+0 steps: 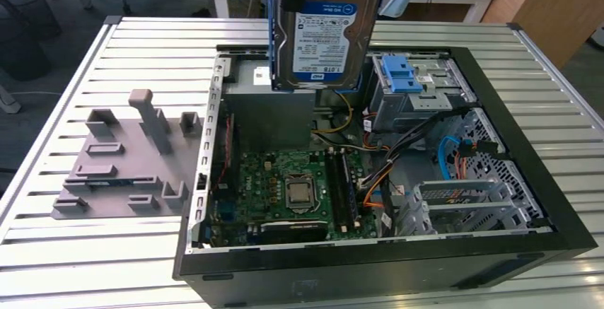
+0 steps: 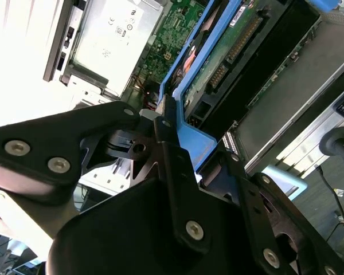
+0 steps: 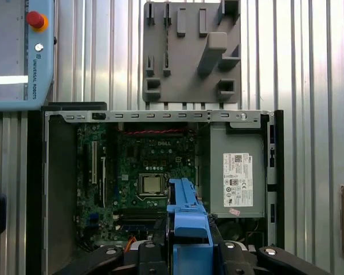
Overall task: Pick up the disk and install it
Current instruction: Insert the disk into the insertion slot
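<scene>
While the jaws are clamping it by its blue carrier frame (image 2: 189, 140), the disk (image 1: 326, 37) is hanging upright above the open computer case (image 1: 378, 273). Its white and blue label is facing the exterior view, and its lower edge is hovering over the far part of the interior. In the second wrist view the black jaws are pressing on both sides of the frame, closed on it. Below the disk, the case is holding a green motherboard (image 1: 283, 189) with its processor socket (image 1: 300, 192), a grey power supply (image 3: 235, 172) with a white sticker, a metal drive cage (image 1: 415, 90) bearing a blue ridged latch (image 1: 401, 76), and loose orange and blue cables (image 1: 442, 155). The case is lying on its side on a slatted metal counter (image 1: 95, 266), and a grey moulded fixture (image 1: 123, 167) is sitting on the counter just beside it, at the exterior view's left.
</scene>
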`<state>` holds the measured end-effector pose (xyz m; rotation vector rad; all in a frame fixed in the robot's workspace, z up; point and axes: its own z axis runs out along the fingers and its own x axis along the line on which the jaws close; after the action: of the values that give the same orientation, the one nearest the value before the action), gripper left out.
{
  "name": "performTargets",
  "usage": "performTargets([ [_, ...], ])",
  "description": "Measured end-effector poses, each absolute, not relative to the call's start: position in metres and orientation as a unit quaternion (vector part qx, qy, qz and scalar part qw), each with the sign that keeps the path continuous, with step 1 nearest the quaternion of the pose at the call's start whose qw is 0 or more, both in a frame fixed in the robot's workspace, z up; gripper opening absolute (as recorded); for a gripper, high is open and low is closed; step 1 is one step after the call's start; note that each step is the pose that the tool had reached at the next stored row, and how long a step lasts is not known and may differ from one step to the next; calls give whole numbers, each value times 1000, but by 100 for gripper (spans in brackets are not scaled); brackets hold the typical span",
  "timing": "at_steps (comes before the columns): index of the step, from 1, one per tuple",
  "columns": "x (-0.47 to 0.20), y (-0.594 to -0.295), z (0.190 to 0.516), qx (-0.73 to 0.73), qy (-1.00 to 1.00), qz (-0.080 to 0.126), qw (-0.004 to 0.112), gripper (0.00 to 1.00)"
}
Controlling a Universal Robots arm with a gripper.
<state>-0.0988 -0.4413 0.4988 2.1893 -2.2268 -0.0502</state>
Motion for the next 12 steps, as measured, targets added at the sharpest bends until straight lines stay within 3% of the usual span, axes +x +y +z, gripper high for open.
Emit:
performTargets([
  [12, -95, -441, 499, 701, -713, -16, 9, 36],
])
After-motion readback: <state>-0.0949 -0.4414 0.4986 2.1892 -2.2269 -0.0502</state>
